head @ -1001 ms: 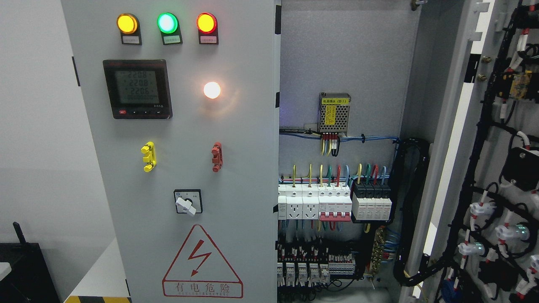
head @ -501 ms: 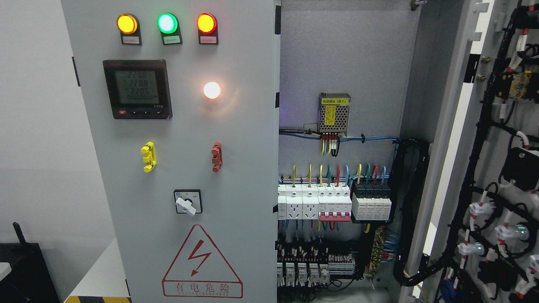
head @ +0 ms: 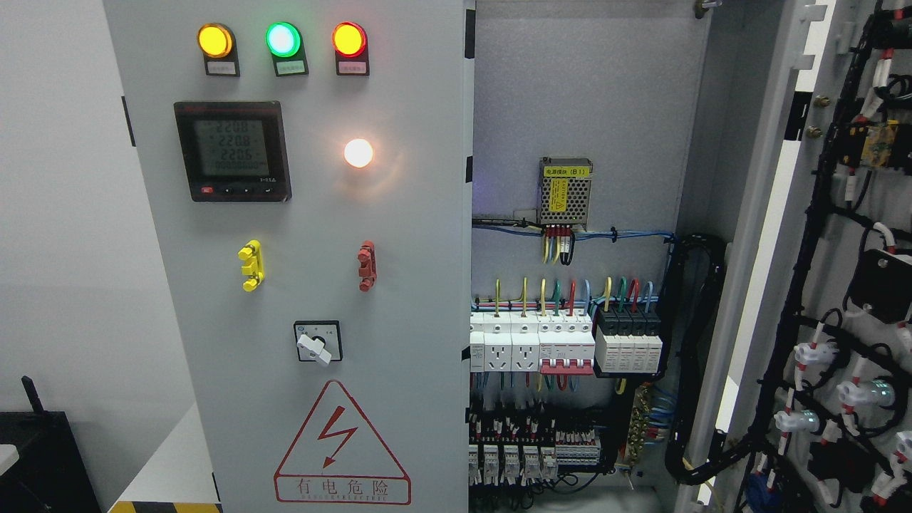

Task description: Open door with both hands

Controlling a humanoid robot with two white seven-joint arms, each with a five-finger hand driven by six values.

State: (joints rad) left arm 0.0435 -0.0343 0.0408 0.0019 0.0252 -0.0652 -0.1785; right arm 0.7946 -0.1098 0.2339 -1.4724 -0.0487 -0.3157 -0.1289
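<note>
Two doors on one cabinet: right door [head: 841, 285] swung wide open, its wired inner face nearest the camera; left door [head: 306, 256] shut. On the left door, meter [head: 233, 150] sits upper left, three lamps [head: 283, 39] above it, rotary switch [head: 318, 342] below, warning triangle [head: 342, 445] lowest. Farther back, right of the left door, breakers [head: 563, 345] line the backplate. Neither robot hand shows, so finger state cannot be told.

Bright, even room light; the frame is sharp throughout. A white lamp [head: 358, 152] on the closed door [head: 399, 285] blooms, casting a warm halo on the panel. Cabinet interior [head: 584, 107] slightly shaded, lower wiring darker.
</note>
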